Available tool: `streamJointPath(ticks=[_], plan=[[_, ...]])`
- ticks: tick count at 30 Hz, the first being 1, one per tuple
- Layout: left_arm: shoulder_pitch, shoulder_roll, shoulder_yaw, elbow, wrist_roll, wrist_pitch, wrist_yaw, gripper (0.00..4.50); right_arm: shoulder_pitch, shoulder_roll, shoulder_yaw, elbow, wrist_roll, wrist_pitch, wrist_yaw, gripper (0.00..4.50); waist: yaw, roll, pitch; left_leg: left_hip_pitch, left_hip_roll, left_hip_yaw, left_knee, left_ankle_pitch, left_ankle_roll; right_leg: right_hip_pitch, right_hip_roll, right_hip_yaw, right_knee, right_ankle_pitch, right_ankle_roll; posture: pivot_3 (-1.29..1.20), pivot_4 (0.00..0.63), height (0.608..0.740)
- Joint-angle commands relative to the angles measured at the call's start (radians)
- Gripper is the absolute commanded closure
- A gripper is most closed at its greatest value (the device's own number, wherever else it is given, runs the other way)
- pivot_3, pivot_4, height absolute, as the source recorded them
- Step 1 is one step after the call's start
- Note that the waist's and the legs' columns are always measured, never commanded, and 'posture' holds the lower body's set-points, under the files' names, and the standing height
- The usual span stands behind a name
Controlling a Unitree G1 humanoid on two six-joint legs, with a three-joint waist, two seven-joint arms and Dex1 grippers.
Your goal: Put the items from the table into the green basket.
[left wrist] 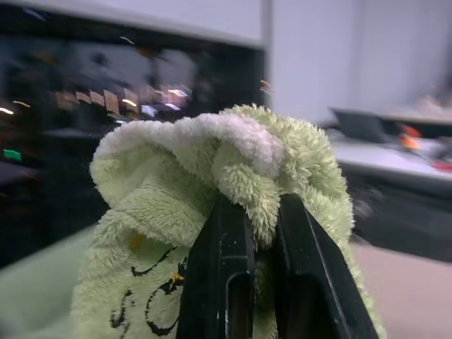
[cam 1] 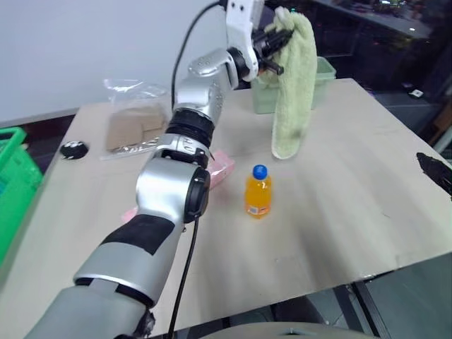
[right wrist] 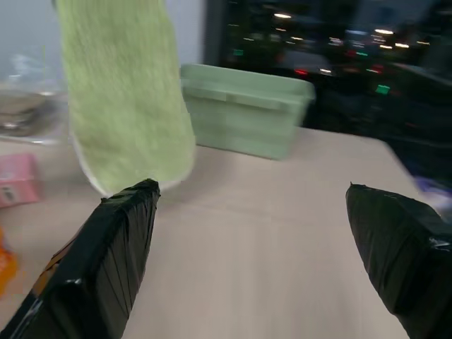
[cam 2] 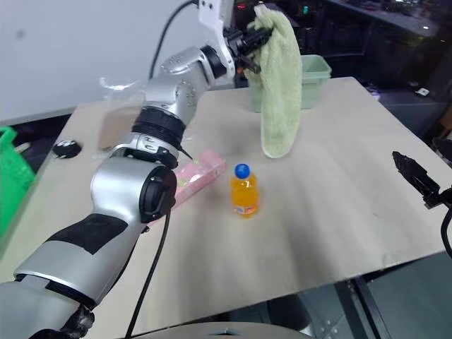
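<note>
**Cloth lifted clear, other items left on the table**

Far from you, the left gripper [cam 1: 272, 44] is clamped on the top fold of the pale green cloth [cam 1: 292, 85], which hangs free above the table [cam 1: 367, 212] so it can swing towards the green basket [cam 1: 13, 176] at your far left. The orange bottle [cam 1: 258, 191] and pink box [cam 2: 198, 176] wait below. Your right gripper [right wrist: 254, 261] stands wide open, empty.

Silver left arm [cam 1: 173, 191] — black joints (trailing cable); black fingers.

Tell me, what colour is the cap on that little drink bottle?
Blue, atop the orange bottle; clearest in the left eye view.
</note>
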Motion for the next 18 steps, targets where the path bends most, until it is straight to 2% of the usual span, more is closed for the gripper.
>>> streamJointPath(ticks=[1, 6, 10, 13, 18], plan=[[-0.089, -0.036, 0.002, 0.046, 0.025, -0.079, -0.028, 4.45, 0.035, 0.016, -0.065, -0.073, 0.043, 0.011, -0.035, 0.0, -0.04, 0.0, 0.0, 0.0, 0.0, 0.0, 0.0, 0.0, 0.0, 0.0, 0.0, 0.0, 0.0, 0.0, 0.001, -0.49, 0.0, 0.74], [-0.134, -0.108, 0.004, 0.125, 0.064, -0.14, 0.0, 4.45, 0.061, 0.041, -0.071, -0.123, 0.075, 0.002, -0.087, 0.0, -0.138, -0.003, 0.002, 0.002, -0.001, 0.0, -0.001, -0.001, -0.001, 0.002, -0.002, 0.001, 0.0, -0.002, 0.003, -0.52, 0.0, 0.74], [-0.15, -0.141, -0.01, 0.153, 0.108, -0.157, 0.015, 2.93, 0.079, 0.048, -0.067, -0.14, 0.088, -0.006, -0.104, 0.0, -0.202, -0.007, 0.004, 0.005, -0.001, -0.002, -0.001, -0.001, -0.001, 0.004, -0.004, 0.002, 0.0, -0.002, 0.003, -0.53, 0.0, 0.74], [-0.152, -0.142, 0.004, 0.165, 0.115, -0.136, 0.039, 1.4, 0.089, 0.043, -0.072, -0.137, 0.093, -0.009, -0.108, 0.0, -0.243, -0.008, 0.005, 0.007, -0.001, -0.002, -0.002, -0.002, -0.001, 0.006, -0.005, 0.003, 0.001, -0.002, 0.004, -0.53, 0.0, 0.74], [-0.134, -0.115, 0.018, 0.17, 0.123, -0.124, 0.068, 1.4, 0.098, 0.034, -0.078, -0.126, 0.096, -0.016, -0.102, 0.0, -0.279, -0.01, 0.006, 0.008, 0.0, -0.002, -0.002, -0.002, -0.001, 0.008, -0.006, 0.003, 0.001, -0.001, 0.004, -0.52, 0.0, 0.74]])
